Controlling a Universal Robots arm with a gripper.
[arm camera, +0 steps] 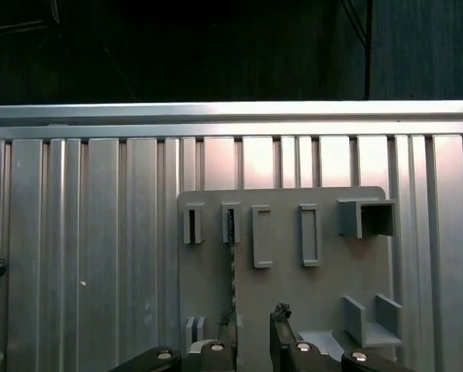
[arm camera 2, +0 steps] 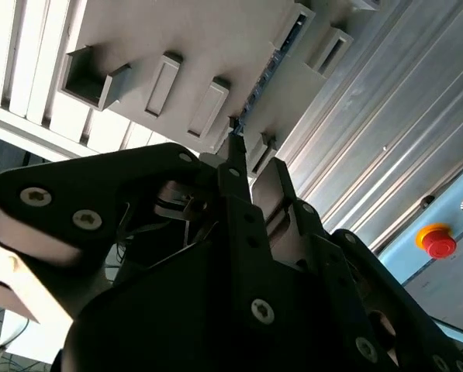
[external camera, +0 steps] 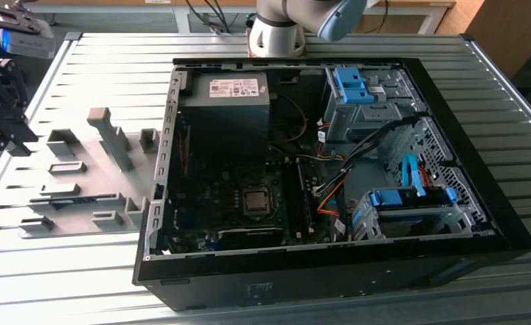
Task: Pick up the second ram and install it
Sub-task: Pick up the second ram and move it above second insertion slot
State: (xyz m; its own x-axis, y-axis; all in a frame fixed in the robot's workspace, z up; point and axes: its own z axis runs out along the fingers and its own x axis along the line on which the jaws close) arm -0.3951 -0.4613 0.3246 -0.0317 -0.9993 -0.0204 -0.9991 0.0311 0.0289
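Note:
The second ram (arm camera: 233,273) stands on its long edge in a grey holder plate (arm camera: 293,298), seen as a thin line running out of a slot block. In the second wrist view the ram (arm camera 2: 268,68) shows as a thin blue strip between blocks on the plate (arm camera 2: 215,31). My gripper (arm camera: 254,316) hovers over the near end of the stick, open, one black fingertip (arm camera: 229,319) almost over it and nothing between the fingers. In the exterior view the gripper (external camera: 14,139) hangs at the far left, beside the holder plate (external camera: 85,169).
An open black computer case (external camera: 482,203) lies on the ribbed metal table (external camera: 67,271), its motherboard (external camera: 238,203) with long black slot strips (external camera: 297,196) exposed. Grey blocks (external camera: 112,135) rise from the plate. A red stop button (arm camera 2: 437,239) sits on a light-blue device.

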